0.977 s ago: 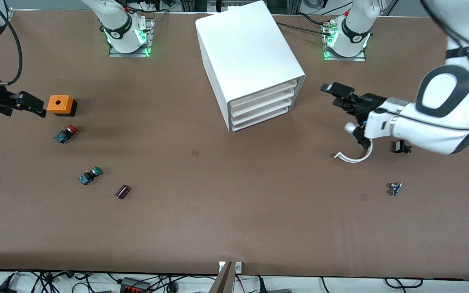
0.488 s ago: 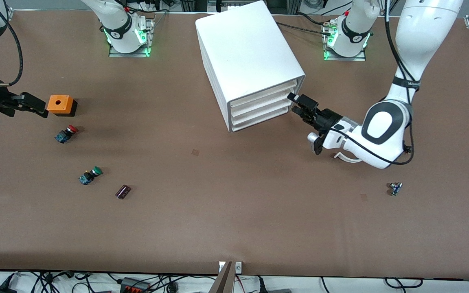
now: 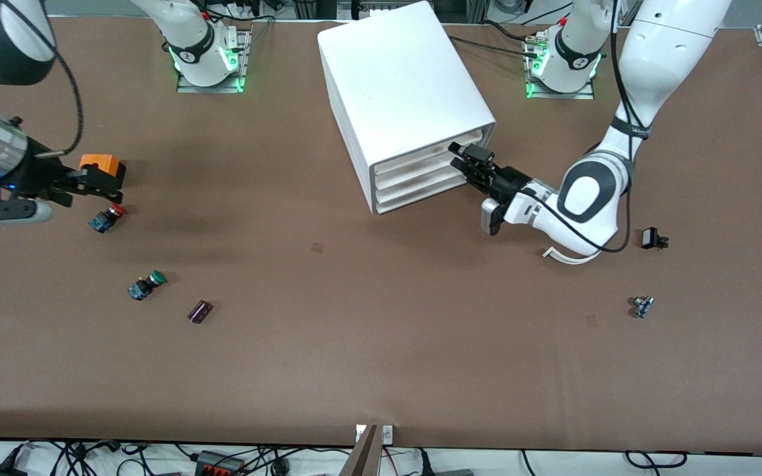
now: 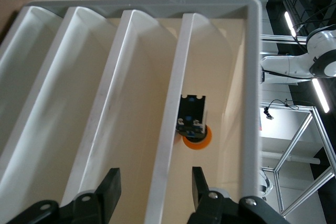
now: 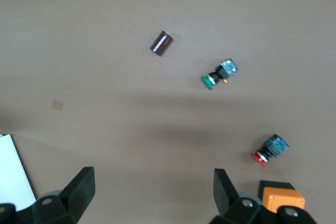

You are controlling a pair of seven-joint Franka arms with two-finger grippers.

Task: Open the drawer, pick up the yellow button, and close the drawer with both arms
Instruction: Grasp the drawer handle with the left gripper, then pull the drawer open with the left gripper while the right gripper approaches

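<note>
Front view: left gripper [image 3: 465, 157] set at top drawer [image 3: 430, 155] front of white cabinet [image 3: 401, 86], placed for pull; right gripper [image 3: 93, 185] moving over orange box [image 3: 100, 162].

Left wrist view: fingers [image 4: 111, 188] spread astride drawer lip; yellow-orange button [image 4: 194, 121] seen lying inside.

Right wrist view: fingers [image 5: 81, 184] spread, nothing gripped; red-capped button [image 5: 269, 149] and green-capped button [image 5: 219, 73] seen on table.

Cabinet [image 3: 402, 86] smooth white plastic; table [image 3: 381, 344] matt brown; fingers [image 4: 108, 192] matt black plastic.

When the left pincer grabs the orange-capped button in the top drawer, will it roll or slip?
The button seems to lie on its side in the drawer, so it may roll when nudged. Its round orange cap suggests rolling once free. The boxy dark body looks like the steadier grip for the open left pincer.
</note>
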